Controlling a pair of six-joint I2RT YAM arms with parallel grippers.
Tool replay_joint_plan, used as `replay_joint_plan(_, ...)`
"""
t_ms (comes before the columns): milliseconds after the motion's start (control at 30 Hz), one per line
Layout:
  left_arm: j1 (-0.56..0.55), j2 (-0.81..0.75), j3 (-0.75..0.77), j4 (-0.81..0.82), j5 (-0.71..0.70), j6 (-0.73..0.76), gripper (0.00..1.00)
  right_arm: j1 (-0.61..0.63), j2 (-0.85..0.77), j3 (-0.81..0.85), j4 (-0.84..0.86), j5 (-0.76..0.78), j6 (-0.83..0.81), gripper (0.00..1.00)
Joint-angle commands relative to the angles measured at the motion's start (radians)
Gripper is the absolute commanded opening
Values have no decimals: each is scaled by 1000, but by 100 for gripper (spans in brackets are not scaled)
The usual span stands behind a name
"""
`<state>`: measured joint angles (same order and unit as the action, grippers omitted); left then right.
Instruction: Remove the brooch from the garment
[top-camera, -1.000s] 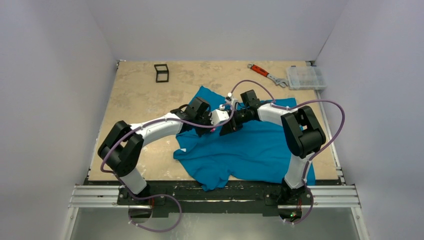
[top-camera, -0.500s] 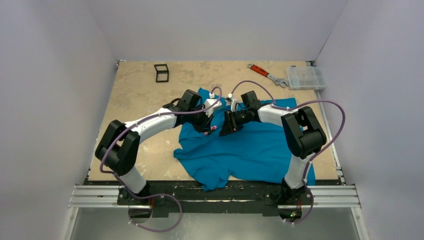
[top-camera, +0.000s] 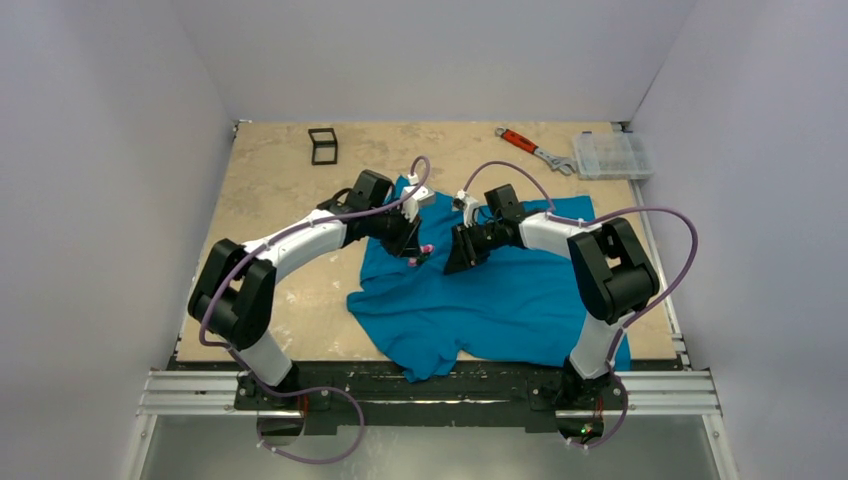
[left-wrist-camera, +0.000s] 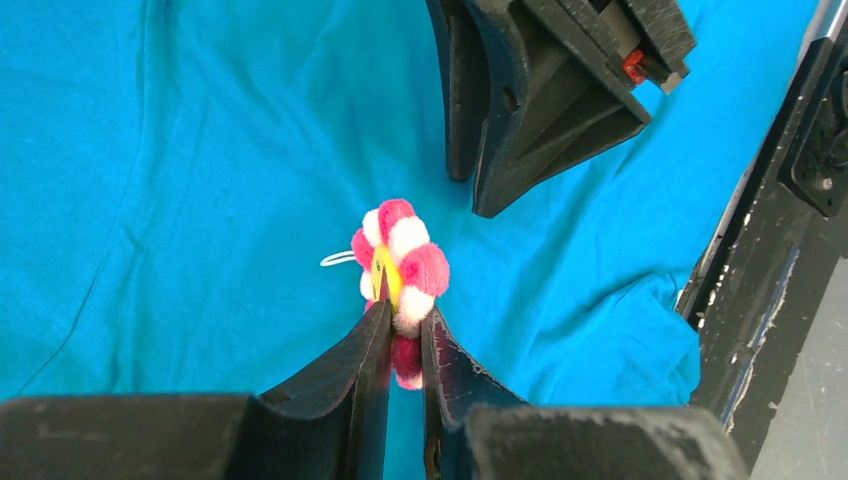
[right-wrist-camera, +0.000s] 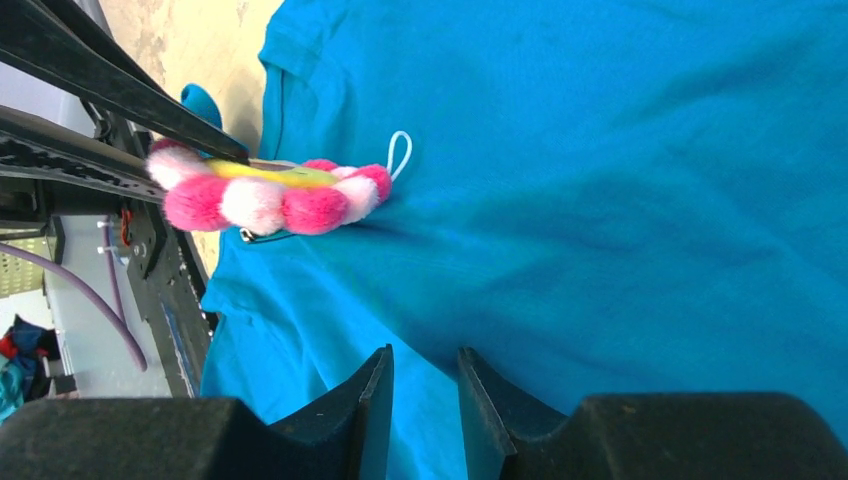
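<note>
The teal-blue garment (top-camera: 500, 300) lies spread on the table. The brooch (top-camera: 424, 250), a pink and white flower with a yellow centre, is held edge-on in my left gripper (top-camera: 415, 246), which is shut on it. In the left wrist view the brooch (left-wrist-camera: 405, 260) sticks out past my left gripper (left-wrist-camera: 405, 325), just above the cloth (left-wrist-camera: 200, 150). My right gripper (top-camera: 452, 262) rests on the shirt just right of the brooch. Its jaws are partly open over the fabric (right-wrist-camera: 600, 200) at my right gripper (right-wrist-camera: 425, 365). The brooch (right-wrist-camera: 270, 195) shows there with a small white loop.
A red-handled wrench (top-camera: 533, 148) and a clear plastic box (top-camera: 612, 155) lie at the far right of the table. A small black frame (top-camera: 323, 145) stands at the far left. Bare tabletop (top-camera: 280, 180) lies left of the shirt.
My left gripper has risen a little and turned with the brooch in it. The right gripper has stayed on the shirt.
</note>
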<state>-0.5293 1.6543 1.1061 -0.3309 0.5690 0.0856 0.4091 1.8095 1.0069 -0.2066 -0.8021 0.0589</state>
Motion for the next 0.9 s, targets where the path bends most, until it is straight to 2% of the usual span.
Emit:
replay_joint_plan(0,13,-54,48,33,77,-42,0,-1,5,-14,16,15,-32,33)
replay_joint_plan(300,30,-79,43,69,109,-78,0,3,6,-31,39,21,-45,33)
replay_joint_plan(533,64,-94,0,170,167,-180,0,7,-16,-45,47,14,-51,34)
replay_joint_plan(667,69,-81,-8,164,259,-162,0,8,-84,-48,19,-32,-119,47)
replay_joint_plan(867,68,-56,-31,121,397,-130,0,6,-282,-78,-46,-64,-381,62)
